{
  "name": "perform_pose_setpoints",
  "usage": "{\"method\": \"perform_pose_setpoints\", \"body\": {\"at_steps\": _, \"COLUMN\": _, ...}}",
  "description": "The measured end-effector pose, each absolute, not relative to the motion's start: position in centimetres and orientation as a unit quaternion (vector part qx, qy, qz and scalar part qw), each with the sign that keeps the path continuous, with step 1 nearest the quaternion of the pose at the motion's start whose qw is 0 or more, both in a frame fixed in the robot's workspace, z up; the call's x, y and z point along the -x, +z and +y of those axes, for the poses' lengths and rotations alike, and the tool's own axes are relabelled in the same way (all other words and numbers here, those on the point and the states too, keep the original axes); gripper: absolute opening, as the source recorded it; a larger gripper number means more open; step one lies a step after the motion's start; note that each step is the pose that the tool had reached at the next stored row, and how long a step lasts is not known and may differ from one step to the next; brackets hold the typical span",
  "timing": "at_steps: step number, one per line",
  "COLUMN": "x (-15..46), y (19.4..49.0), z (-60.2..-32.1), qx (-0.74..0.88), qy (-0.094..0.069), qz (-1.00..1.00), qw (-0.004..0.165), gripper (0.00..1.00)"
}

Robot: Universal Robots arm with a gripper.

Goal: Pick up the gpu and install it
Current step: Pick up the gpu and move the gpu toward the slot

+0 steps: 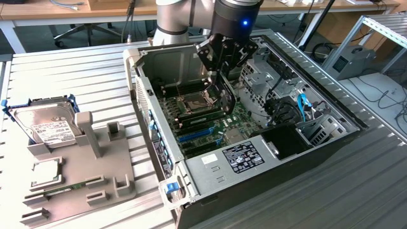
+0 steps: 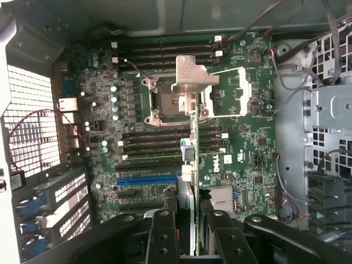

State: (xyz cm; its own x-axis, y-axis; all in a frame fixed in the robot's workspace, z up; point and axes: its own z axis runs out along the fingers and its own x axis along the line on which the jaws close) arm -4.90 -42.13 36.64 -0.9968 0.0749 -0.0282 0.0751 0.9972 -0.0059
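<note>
Exterior view gives the big picture: the computer case (image 1: pixel 162 64) lies open on its side, and the gripper (image 1: pixel 224 64) hangs over the main board (image 1: pixel 213 130) with the gpu (image 1: pixel 224 98) dangling below it, clear of the board as far as I can judge. The jaws are mostly closed and pinch the card, one finger on each side. For this step I'd say keep the card dead upright, go slow, and get its lower edge lined up with the blue slot (image 1: pixel 194 135) before any pushing. A tilt would probably jam it or scrape nearby parts. The loose cables (image 1: pixel 302 104) by the drive cage look worth steering clear of too. Wrist view makes plain what the outside camera blurs together: the card edge-on as a thin line between the fingers (image 2: pixel 162 236), its silver bracket (image 2: pixel 195 77) at the far end over the processor socket (image 2: pixel 162 102), and the blue slot off to one side of it. The outside camera in turn has the hard drive (image 1: pixel 47 126) on its grey stand (image 1: pixel 95 167), well apart from the case.
</note>
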Motion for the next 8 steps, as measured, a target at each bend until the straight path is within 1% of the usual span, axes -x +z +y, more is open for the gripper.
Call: {"method": "perform_pose_setpoints", "body": {"at_steps": 8, "x": 3.78, "y": 36.60, "z": -42.12, "qx": -0.038, "qy": -0.003, "qz": 0.999, "qw": 0.014, "gripper": 0.26}}
